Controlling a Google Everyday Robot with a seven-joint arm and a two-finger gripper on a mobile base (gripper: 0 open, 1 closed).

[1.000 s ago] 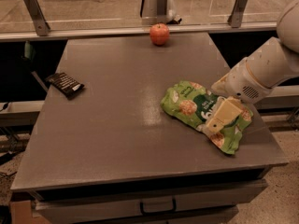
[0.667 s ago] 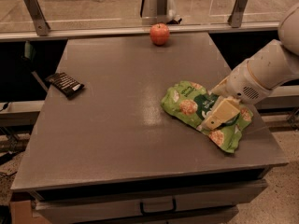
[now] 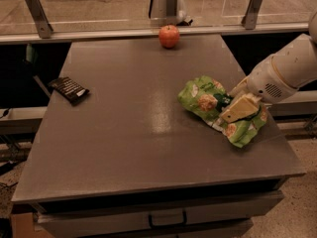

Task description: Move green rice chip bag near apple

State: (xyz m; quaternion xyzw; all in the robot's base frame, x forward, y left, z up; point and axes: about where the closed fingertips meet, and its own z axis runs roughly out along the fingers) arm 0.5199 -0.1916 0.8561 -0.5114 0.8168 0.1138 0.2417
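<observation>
On the green rice chip bag (image 3: 208, 100), near the right edge of the table (image 3: 124, 133), rests the gripper (image 3: 237, 109); grip state: closed on the bag. The apple (image 3: 169, 35) sits well apart, at the back. Risk: crinkly film slips and the bag slides off the edge.

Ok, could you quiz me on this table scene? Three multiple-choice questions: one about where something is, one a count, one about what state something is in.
1. Where is the apple?
A) at the table's far edge
B) at its near edge
C) on top of the bag

2. How many loose things lie on the table?
A) two
B) three
C) five

3. The green rice chip bag is:
A) hanging in the air
B) leaning on the apple
C) lying on the table under the gripper

Answers:
1 A, it sits by the far rail.
2 B, there are the apple, the bag and a black packet.
3 C, the bag lies at the table's right side with the gripper on it.
</observation>
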